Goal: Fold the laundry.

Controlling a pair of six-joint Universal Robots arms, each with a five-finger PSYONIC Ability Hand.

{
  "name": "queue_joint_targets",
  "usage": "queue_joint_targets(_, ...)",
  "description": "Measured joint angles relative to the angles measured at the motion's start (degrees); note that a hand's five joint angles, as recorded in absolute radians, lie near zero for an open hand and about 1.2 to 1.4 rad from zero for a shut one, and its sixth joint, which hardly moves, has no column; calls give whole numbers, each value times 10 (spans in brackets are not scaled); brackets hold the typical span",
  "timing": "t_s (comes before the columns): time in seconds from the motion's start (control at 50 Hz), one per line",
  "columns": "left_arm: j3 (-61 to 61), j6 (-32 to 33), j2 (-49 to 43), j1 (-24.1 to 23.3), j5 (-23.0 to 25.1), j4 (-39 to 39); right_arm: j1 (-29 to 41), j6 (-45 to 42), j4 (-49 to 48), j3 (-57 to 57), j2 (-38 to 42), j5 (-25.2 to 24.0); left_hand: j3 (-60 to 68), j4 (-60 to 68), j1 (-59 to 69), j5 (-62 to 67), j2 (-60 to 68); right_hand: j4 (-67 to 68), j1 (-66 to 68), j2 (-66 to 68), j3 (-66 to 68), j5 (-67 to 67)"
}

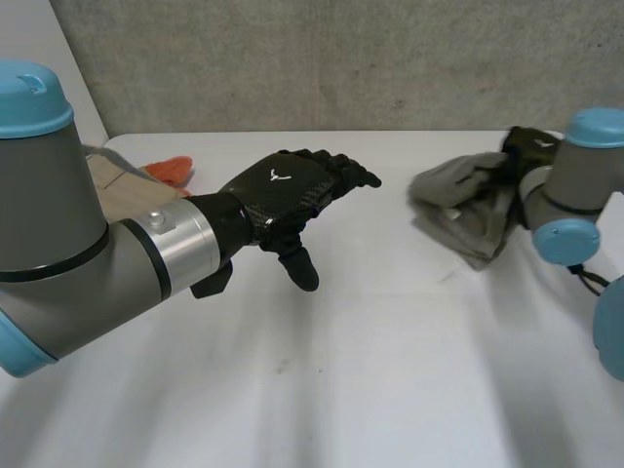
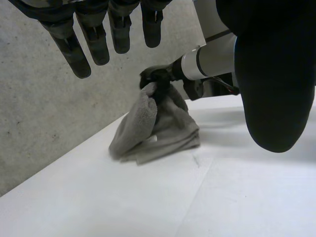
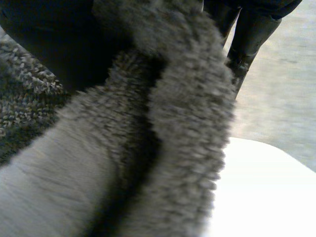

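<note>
One bunched grey towel is being pinched by our right hand; our empty, relaxed left hand is just waiting.

Grey fleecy towel, crumpled and hanging from the right hand, right of centre, one end raised and bunched. Beige cloth and orange cloth lying side by side at far left.

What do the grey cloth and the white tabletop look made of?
Crumpled grey cloth: seemingly terry or fleece, matte; the right wrist view shows fuzzy, nubby pile. White table: smooth, hard, perhaps laminate; it carries soft shadows with no grain.
</note>
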Motion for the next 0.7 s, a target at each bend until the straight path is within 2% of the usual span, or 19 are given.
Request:
queue_joint_targets(0.12,0,-4,-2,-1,0,3,-63,-11,40,-121,74,10,0,0,0,0,0,0,0,0,5,0)
queue_joint_targets(0.18,-1,-8,-4,-1,0,5,-87,-20,44,-138,89,11,0,0,0,0,0,0,0,0,5,0)
queue_joint_targets(0.32,-1,-19,-9,-2,0,13,-137,-44,41,-142,101,19,0,0,0,0,0,0,0,0,5,0)
queue_joint_targets(0.42,0,-22,-19,-3,0,16,-180,-66,39,-136,99,47,0,0,0,0,0,0,0,0,5,0)
queue_joint_targets(0.62,1,-22,-26,-6,0,16,-196,-81,60,-115,91,49,0,0,0,0,0,0,0,0,5,0)
queue_joint_targets(0.64,1,-22,-26,-6,0,16,-196,-84,67,-108,87,45,0,0,0,0,0,-78,-87,-90,-84,-76)
queue_joint_targets(0.66,1,-22,-26,-6,0,16,-195,-87,75,-99,81,42,0,0,0,0,0,-230,-237,-236,-226,-221)
queue_joint_targets(0.7,1,-22,-26,-6,0,16,-194,-92,84,-88,74,38,0,0,0,0,0,-336,-333,-356,-333,-325)
